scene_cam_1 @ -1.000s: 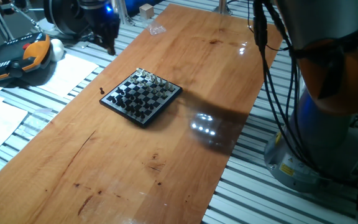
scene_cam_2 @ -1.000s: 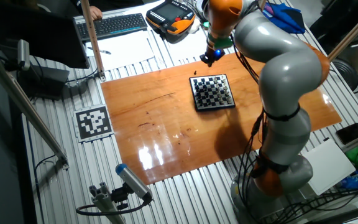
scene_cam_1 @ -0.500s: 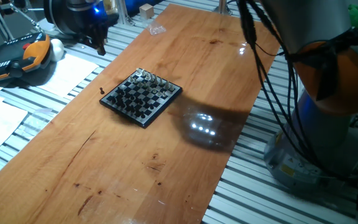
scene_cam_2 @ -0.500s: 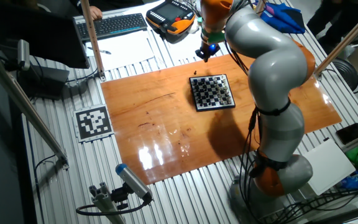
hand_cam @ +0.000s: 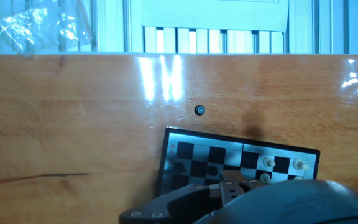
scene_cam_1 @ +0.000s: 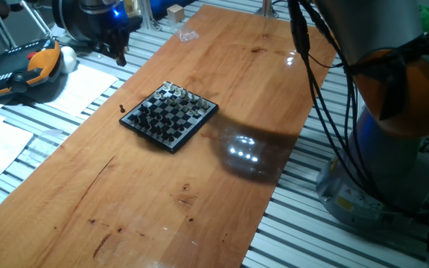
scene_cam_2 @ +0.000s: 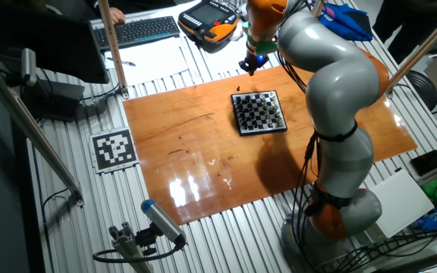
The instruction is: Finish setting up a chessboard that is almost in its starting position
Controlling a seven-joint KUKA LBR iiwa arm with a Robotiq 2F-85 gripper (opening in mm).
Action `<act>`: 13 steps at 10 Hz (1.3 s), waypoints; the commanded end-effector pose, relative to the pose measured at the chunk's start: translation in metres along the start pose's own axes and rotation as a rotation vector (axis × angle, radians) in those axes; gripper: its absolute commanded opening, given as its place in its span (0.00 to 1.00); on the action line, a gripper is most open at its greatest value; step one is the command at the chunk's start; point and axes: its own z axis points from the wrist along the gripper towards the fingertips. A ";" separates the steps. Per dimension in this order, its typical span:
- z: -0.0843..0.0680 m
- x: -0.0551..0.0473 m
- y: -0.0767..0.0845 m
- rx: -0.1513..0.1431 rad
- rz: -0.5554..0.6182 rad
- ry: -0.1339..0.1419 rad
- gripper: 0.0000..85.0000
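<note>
The chessboard (scene_cam_1: 169, 116) lies on the wooden table (scene_cam_1: 222, 193), toward its far half; one small dark piece (hand_cam: 199, 110) stands off the board, just beside its edge. The gripper (scene_cam_1: 119, 53) hovers above the table's rim, well apart from the board; its fingers are closed.

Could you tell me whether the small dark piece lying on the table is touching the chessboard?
Apart. The hand view shows the stray dark piece on bare wood, with a plain strip of table between it and the chessboard frame.
</note>
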 end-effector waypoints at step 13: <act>0.063 -0.034 0.008 -0.022 0.036 0.016 0.40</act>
